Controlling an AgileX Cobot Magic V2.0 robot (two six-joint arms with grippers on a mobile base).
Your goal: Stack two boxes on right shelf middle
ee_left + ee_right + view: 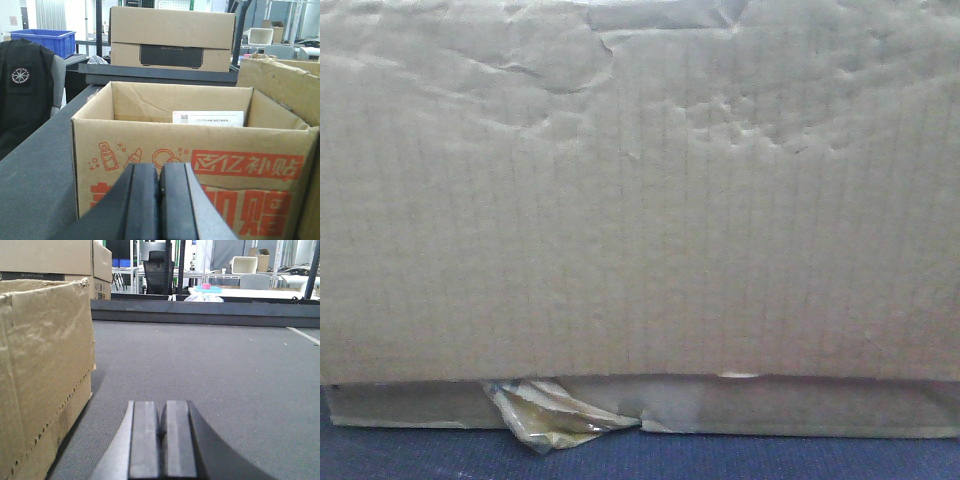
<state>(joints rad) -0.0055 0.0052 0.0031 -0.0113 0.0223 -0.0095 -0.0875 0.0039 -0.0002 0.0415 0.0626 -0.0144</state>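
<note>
Facing an open printed carton (200, 145) with red lettering, the left gripper (159, 180) shows its two dark fingers pressed together with nothing between them. That carton stands just to the left of a worn plain carton (280, 85), whose dented wall rises at the right edge of the left wrist view; whether the two touch cannot be told. A white label (207, 118) lies against the printed carton's far inner wall. Behind and left of the worn plain carton, a closed carton (172, 30) with a dark panel sits on a dark ledge (160, 77). To the right of the worn plain carton, the right gripper (163, 415) hangs low over grey carpet (215, 360), its fingers likewise pressed together and holding nothing. From the front camera, a creased cardboard wall (640, 200) fills nearly the whole view, crumpled tape (555, 415) hanging at its lower edge above a blue surface (720, 460).
</note>
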